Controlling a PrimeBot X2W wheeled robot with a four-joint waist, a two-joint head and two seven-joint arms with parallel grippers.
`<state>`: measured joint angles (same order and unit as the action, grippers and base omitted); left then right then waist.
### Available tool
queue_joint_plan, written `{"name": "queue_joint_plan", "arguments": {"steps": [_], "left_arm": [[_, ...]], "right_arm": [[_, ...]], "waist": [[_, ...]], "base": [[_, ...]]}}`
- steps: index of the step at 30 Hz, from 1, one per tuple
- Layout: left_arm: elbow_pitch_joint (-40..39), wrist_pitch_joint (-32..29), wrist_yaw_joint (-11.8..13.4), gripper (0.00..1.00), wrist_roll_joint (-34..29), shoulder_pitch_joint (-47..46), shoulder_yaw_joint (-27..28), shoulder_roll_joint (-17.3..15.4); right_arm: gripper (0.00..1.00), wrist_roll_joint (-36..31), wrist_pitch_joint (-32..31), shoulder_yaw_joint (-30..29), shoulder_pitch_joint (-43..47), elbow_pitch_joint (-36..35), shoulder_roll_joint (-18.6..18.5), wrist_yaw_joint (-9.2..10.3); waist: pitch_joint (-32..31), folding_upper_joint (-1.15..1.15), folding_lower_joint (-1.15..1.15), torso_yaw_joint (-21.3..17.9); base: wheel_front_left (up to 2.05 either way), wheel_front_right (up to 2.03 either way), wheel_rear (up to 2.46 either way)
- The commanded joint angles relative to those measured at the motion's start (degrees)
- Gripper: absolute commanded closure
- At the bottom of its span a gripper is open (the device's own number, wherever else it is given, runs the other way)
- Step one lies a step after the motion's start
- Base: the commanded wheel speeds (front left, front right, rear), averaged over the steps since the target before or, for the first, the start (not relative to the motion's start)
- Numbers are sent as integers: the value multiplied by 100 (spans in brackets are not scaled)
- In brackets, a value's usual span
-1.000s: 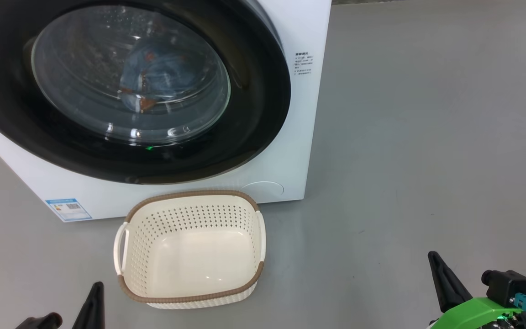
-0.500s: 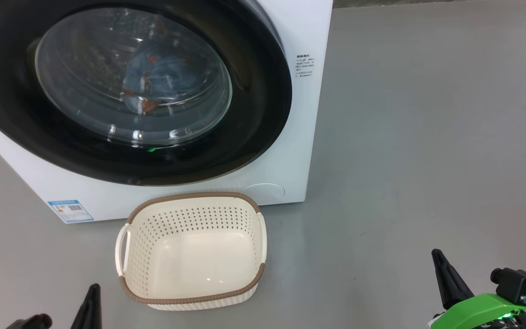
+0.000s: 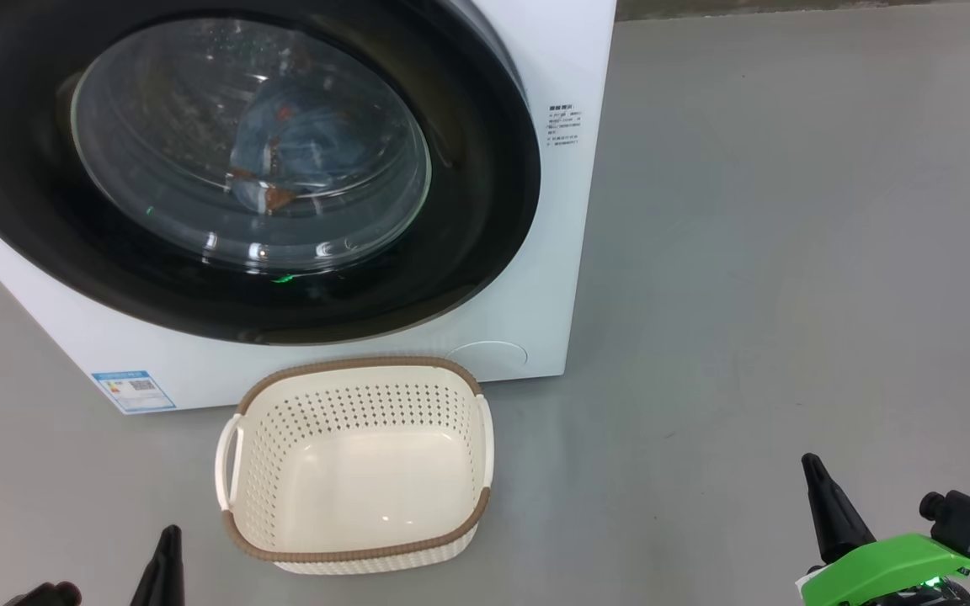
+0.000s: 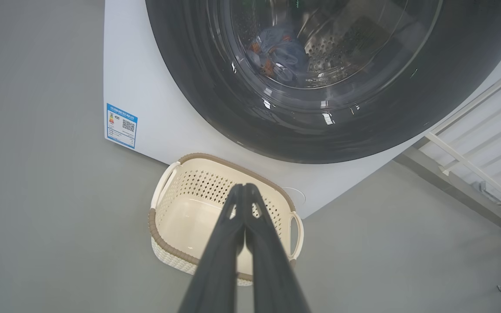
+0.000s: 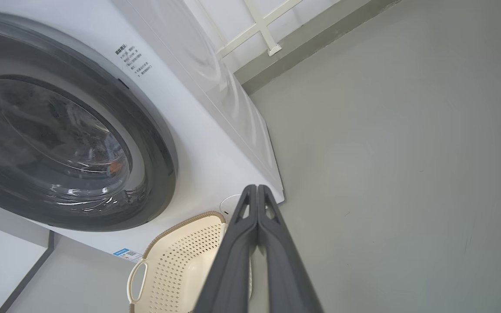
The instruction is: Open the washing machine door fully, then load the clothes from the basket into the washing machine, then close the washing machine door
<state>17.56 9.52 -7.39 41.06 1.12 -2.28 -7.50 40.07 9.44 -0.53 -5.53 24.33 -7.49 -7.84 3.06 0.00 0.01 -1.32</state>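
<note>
The white washing machine (image 3: pixel 561 219) stands with its black-rimmed glass door (image 3: pixel 485 168) lying flat against its front. Behind the glass, the blue bear-print clothes (image 3: pixel 300 151) lie in the steel drum; they also show in the left wrist view as a blue bundle (image 4: pixel 278 52). On the floor before the machine sits the cream basket (image 3: pixel 359 467), with nothing in it. My left gripper (image 4: pixel 242 188) is shut and empty, low at the left (image 3: pixel 167 539). Equally bare, my right gripper (image 5: pixel 256 189) is shut and hangs low at the right (image 3: pixel 813 471).
Grey floor (image 3: pixel 788 252) spreads wide to the right of the machine. A blue label (image 3: pixel 133 390) marks the machine's lower left corner. A white railing (image 4: pixel 476 143) stands beside the machine along the wall.
The whole head picture has drifted slightly right and down as the camera moved. Both grippers have moved a little apart. Door, clothes and basket are unchanged.
</note>
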Motion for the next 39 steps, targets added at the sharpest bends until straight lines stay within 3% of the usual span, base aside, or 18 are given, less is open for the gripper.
{"name": "queue_joint_plan", "arguments": {"steps": [1, 39], "left_arm": [[-154, -27, -3, 100, 114, -229, 120, -56], [-237, -682, -6, 100, 2209, -438, 433, 156]], "right_arm": [[100, 148, -19, -12, -90, -176, -39, 9], [100, 2265, -680, -260, -80, -534, 170, 20]], "waist": [[-3, 0, -1, 2], [-122, 0, -1, 56]], "base": [[0, 0, 0], [0, 0, 0]]}}
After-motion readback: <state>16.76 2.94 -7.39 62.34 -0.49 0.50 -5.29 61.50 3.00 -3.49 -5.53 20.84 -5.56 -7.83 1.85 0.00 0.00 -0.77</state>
